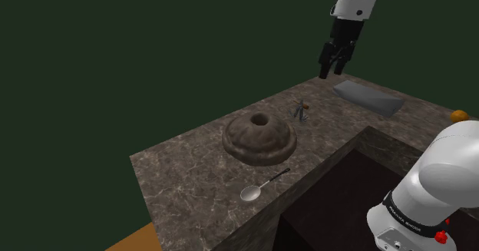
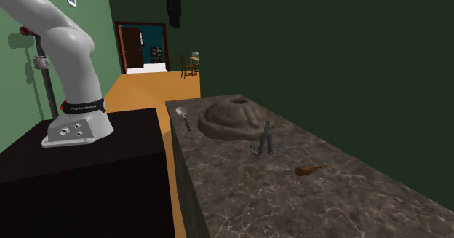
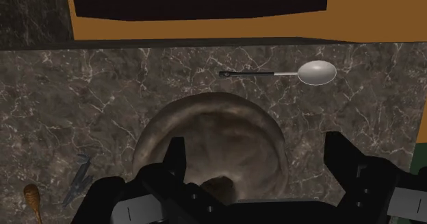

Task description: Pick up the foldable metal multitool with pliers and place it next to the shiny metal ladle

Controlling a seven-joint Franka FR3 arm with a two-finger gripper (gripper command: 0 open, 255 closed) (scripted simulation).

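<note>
Shoulder view: my claw (image 1: 335,61) hangs wide and empty at upper right. The small multitool (image 1: 301,112) sits near the ring-shaped mould (image 1: 259,138) — an off-centre descent could knock it away.

You can read nothing: the white lettering on the black band (image 2: 84,107) round the arm (image 2: 52,36) is too small.

Dim flat light throughout, soft shadows, pale sheen on the ladle (image 3: 317,72)

Multitool (image 2: 263,140) standing on stone counter (image 2: 327,200), ladle (image 2: 182,115) beyond — well apart
</note>
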